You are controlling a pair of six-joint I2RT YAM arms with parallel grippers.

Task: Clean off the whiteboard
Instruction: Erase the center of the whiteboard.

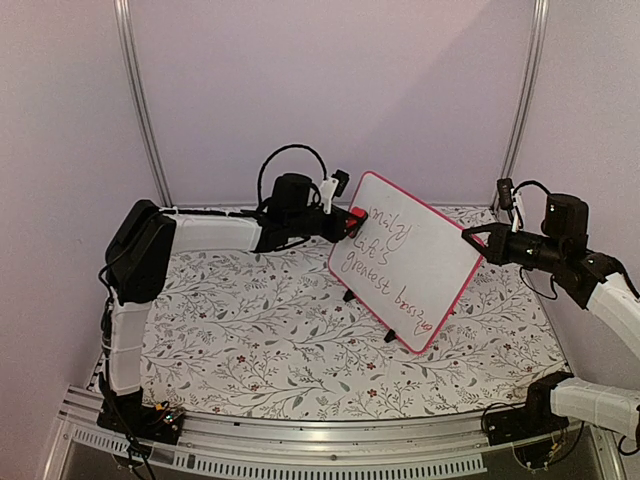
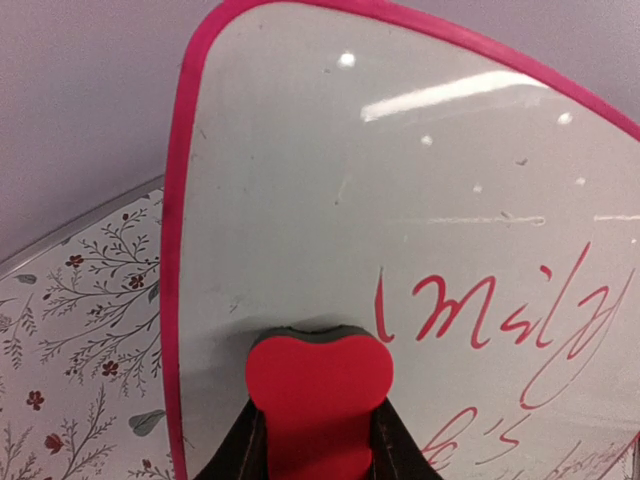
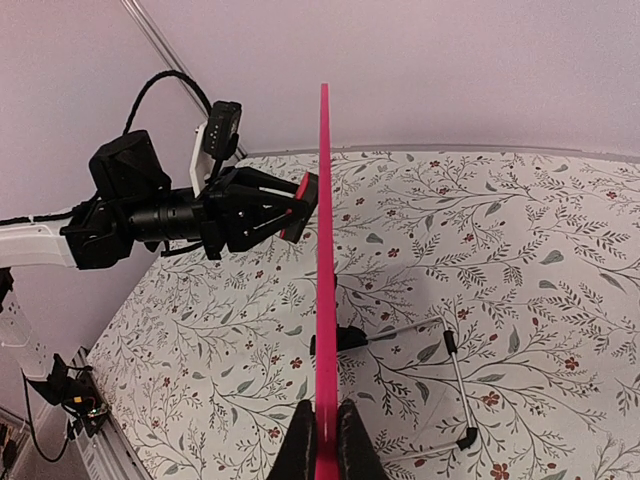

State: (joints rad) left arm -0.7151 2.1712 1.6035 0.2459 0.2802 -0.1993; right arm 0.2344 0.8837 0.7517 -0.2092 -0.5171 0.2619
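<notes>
Held a red eraser [image 2: 318, 385] between the closed fingers of the left end effector [image 1: 347, 223], pressed against the whiteboard [image 1: 405, 255] near its upper left corner, just inside the pink frame [image 2: 178, 250] and beside the red handwriting [image 2: 500, 320]. Pinched the board's right edge with the right end effector [image 3: 322, 440], jaws together on the frame. Stood the board tilted on its black feet [image 1: 348, 296] mid-counter [image 1: 240, 330], with its written face open rightward and downward of the eraser. Reached level from a raised left elbow; extended the right forearm inward from the right.
</notes>
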